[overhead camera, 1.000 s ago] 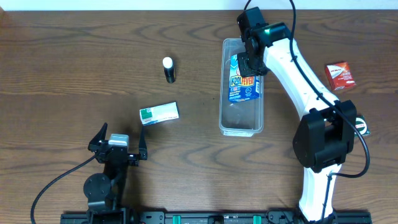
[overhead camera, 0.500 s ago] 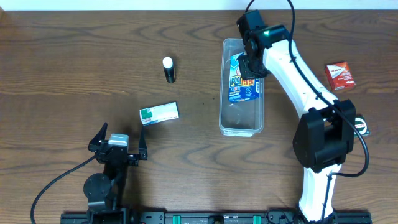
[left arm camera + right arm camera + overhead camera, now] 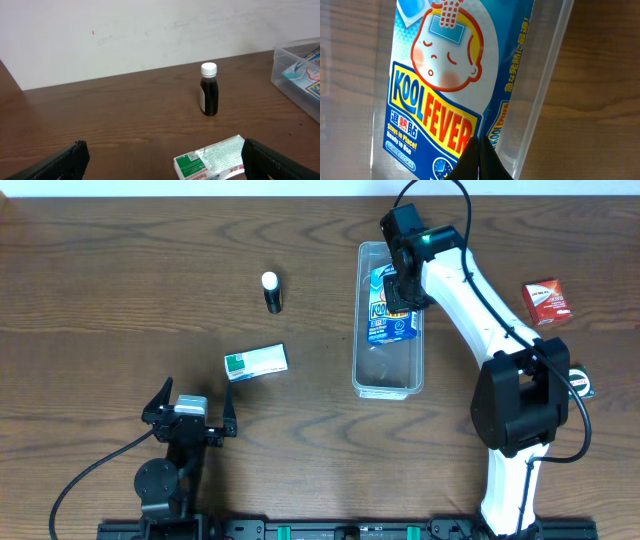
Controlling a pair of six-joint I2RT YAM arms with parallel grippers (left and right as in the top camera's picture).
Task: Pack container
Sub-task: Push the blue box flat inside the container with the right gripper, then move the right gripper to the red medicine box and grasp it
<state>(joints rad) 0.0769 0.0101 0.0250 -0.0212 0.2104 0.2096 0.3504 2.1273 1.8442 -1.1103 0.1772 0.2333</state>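
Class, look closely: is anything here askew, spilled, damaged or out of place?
The blue box lies tilted in the container, with one end seemingly propped up near the rim rather than flat. The tip of the shut right gripper is at the box's edge. Nothing looks spilled or damaged.

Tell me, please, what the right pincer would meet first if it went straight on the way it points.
Most likely the Kool Fever box in the clear container, near the box's edge.

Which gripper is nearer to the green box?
Left. The left gripper stands open just short of the green box, nearer the robot's base; the right gripper is shut over the blue box in the container, far off to the side.
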